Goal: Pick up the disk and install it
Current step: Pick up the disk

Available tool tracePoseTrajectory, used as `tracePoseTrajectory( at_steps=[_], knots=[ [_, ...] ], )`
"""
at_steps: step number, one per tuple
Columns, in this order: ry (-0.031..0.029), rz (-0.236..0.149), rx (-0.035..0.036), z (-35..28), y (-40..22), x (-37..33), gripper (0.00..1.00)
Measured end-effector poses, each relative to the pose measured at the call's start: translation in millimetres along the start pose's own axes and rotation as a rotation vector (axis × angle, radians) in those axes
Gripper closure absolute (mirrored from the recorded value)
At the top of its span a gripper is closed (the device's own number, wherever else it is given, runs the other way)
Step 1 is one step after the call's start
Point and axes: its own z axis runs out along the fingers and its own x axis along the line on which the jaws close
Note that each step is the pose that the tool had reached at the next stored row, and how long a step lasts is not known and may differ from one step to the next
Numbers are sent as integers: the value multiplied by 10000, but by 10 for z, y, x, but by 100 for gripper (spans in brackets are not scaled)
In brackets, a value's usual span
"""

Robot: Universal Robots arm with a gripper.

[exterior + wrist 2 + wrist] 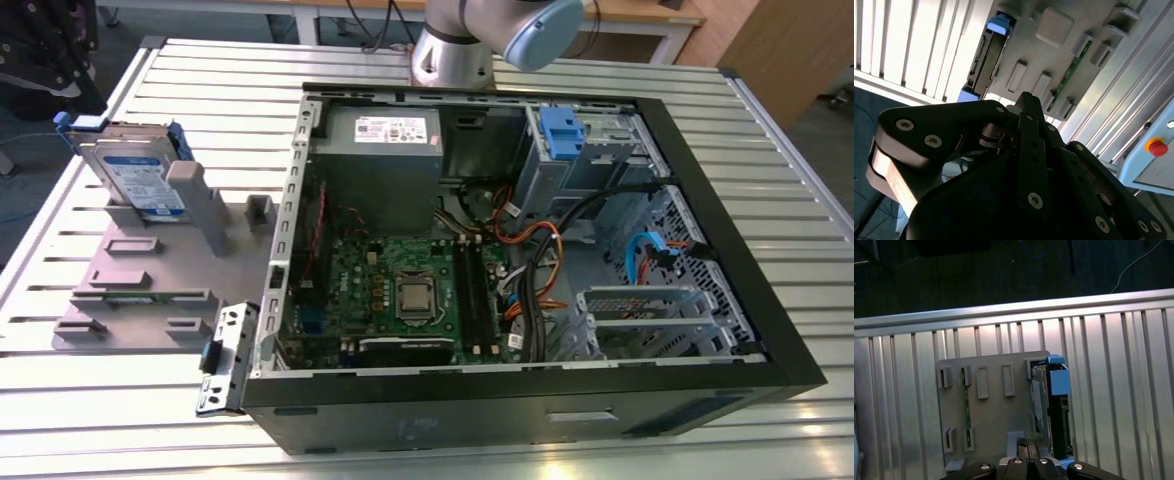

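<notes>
Slatted metal table (107,410) — disk (134,185) stands in grey holder (134,290); gripper (1026,102) closed, empty.

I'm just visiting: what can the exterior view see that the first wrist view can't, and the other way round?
The exterior view adds the open computer case, its green motherboard, the grey power supply and the arm behind it. The first wrist view adds a blue cable lying on the dark floor beyond the table's edge. Both show the disk standing on edge in the grey holder on the slatted table.
</notes>
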Motion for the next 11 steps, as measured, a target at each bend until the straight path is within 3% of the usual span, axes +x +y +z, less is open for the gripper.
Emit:
tracePoseTrajectory(
  at_steps=[11],
  knots=[
    [3, -172, -4, 0, 0, 0, 89]
  ],
)
